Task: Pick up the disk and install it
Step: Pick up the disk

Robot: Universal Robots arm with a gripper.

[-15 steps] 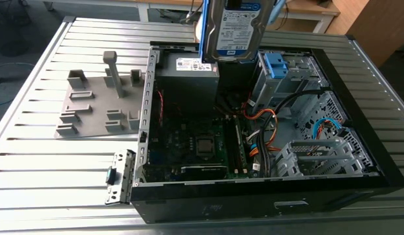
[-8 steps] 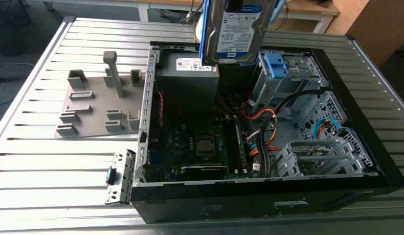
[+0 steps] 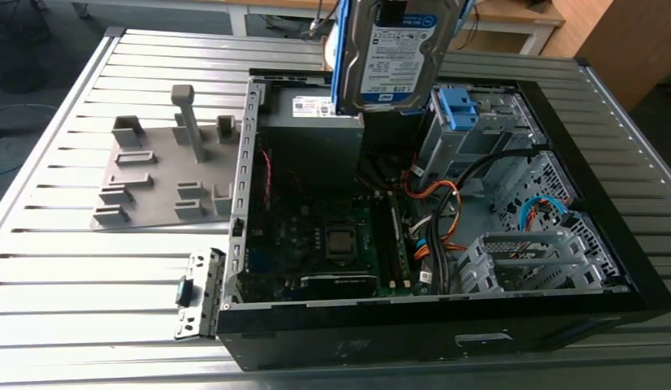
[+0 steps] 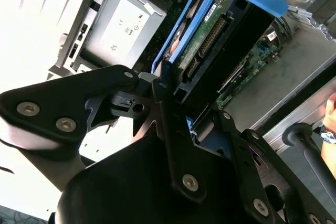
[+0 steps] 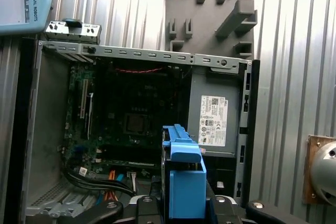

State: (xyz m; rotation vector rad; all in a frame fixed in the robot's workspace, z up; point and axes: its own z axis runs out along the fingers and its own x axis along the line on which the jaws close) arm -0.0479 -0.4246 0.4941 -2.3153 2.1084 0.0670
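The disk [image 3: 399, 53], a silver hard drive with a white-and-blue label and blue carrier rails, hangs upright in the air over the back of the open computer case [image 3: 628, 276]. In the second wrist view my gripper [image 4: 170, 98] is shut on the disk [image 4: 210, 40], its black fingers [image 4: 167, 116] clamping the upper edge. In the first wrist view the disk's blue carrier [image 5: 184, 182] sticks out from my gripper [image 5: 184, 211], above the case's inside. The disk touches nothing in the case.
Inside the case are the motherboard [image 3: 335, 240], a grey box with a white sticker [image 5: 212, 121], a blue bracket on the metal bay [image 3: 455, 110] and orange and blue cables [image 3: 444, 203]. A grey fixture plate with pegs [image 3: 162, 175] lies on the slatted table. A person's hand [image 4: 329, 124] shows at one edge.
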